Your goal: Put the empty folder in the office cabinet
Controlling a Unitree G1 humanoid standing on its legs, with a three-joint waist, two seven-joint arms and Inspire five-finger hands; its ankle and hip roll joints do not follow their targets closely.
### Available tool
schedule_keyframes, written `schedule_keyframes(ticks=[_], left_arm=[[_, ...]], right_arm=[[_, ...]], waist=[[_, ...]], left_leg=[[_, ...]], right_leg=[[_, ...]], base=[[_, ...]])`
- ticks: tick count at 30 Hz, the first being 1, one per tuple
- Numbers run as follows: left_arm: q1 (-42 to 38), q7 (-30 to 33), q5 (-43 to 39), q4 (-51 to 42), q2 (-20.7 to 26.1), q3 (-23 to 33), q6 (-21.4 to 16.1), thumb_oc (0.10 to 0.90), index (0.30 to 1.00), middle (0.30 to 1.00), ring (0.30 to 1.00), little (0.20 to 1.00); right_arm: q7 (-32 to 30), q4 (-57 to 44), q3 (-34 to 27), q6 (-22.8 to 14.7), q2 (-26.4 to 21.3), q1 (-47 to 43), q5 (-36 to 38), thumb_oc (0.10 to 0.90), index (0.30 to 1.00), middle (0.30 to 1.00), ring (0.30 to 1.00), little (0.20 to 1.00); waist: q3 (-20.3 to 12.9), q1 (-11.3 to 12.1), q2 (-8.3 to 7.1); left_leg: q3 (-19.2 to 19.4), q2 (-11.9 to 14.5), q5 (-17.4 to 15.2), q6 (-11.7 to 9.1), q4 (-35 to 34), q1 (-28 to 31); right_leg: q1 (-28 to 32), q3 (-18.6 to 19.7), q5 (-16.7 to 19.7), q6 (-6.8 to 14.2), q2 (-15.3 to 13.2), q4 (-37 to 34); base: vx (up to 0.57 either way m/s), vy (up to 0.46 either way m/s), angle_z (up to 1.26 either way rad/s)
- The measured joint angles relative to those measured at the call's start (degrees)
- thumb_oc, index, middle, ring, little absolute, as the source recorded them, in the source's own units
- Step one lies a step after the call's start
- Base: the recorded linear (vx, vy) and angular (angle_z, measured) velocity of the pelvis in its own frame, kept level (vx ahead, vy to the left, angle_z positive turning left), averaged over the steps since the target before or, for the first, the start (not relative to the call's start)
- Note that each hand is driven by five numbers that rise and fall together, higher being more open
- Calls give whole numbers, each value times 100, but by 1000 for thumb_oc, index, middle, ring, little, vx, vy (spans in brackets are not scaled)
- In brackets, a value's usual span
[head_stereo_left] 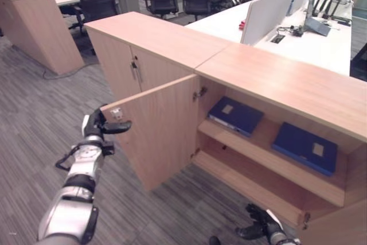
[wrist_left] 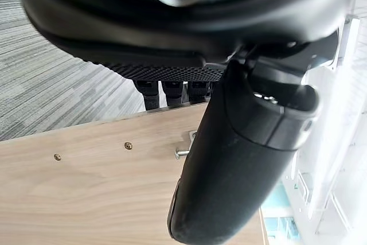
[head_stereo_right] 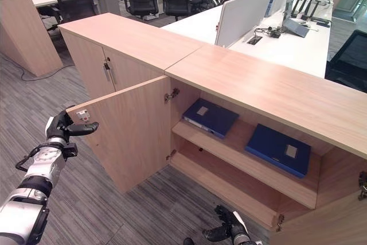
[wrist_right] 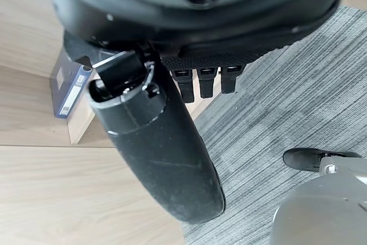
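1. Two flat blue folders (head_stereo_left: 236,115) (head_stereo_left: 305,147), each with a pale label, lie apart on the cabinet (head_stereo_left: 275,78) shelf (head_stereo_left: 269,159)
2. Left hand (head_stereo_left: 102,124) grips the open door (head_stereo_left: 163,127) at its outer side edge, fingers behind, thumb in front
3. Right hand (head_stereo_left: 257,225) hangs low over carpet (head_stereo_left: 34,124), fingers relaxed, holding nothing

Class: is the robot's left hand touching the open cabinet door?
Touching. In the left wrist view the left hand has fingers reaching behind the cabinet door's outer side edge, thumb against its face.
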Motion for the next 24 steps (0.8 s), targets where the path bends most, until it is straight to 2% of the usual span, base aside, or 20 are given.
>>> schedule_keyframes(ticks=[4,7,10,13,15,16,18,24], left_arm=[[368,9,-16,-648,-183,-53,2,800,900,900,900,900],[924,-77,-14,-1480,-468,-167,-109,800,900,900,900,900],[1796,-160,-231,-2597,-887,-192,-156,800,900,900,900,900],[2539,-534,-243,-3320,-1053,-389,-209,800,900,900,900,900],[3054,-654,-406,-3911,-1117,-362,-203,800,900,900,900,900],[3387,-828,-461,-4312,-1101,-520,-189,800,900,900,900,900],[3508,-1218,-452,-4476,-1071,-757,-41,800,900,900,900,900],[3697,-1662,-443,-4874,-1078,-1255,168,800,900,900,900,900]], right_arm=[[-19,2,-18,10,9,27,-1,800,900,900,900,900],[-18,16,-56,24,17,22,-5,800,900,900,900,900],[-43,9,-146,32,30,-11,-11,800,900,900,900,900],[-46,9,-189,57,80,2,-118,800,900,900,900,900],[-48,12,-250,81,146,20,-126,800,900,900,900,900],[-62,84,-305,115,216,24,-127,800,900,900,900,900],[-63,166,-312,153,257,26,-127,800,900,900,900,900],[-65,166,-317,159,259,60,-126,800,900,900,900,900]], waist=[[1,125,17],[7,322,33],[27,479,102],[29,614,151],[31,610,162],[32,648,164],[39,688,175],[66,748,211]], left_leg=[[-120,-16,30,15,0,-23],[-180,-40,40,31,0,-28],[-312,-89,34,58,0,-62],[-412,-112,37,57,0,-94],[-438,-113,45,66,0,-106],[-468,-110,58,70,0,-128],[-535,-115,62,64,0,-129],[-578,-101,68,51,0,-143]], right_leg=[[33,-123,2,0,-21,2],[83,-244,-20,18,-60,1],[95,-355,-71,53,-152,-38],[104,-435,-123,102,-158,-42],[123,-459,-121,100,-179,-42],[126,-512,-114,86,-176,-42],[141,-561,-143,91,-170,-43],[159,-592,-166,82,-177,-42]], base=[[-17,-17,14],[-29,-31,19],[-16,-22,17],[-14,-18,16],[-21,-12,10],[-21,-15,14],[-20,-18,14],[-11,-8,3]])
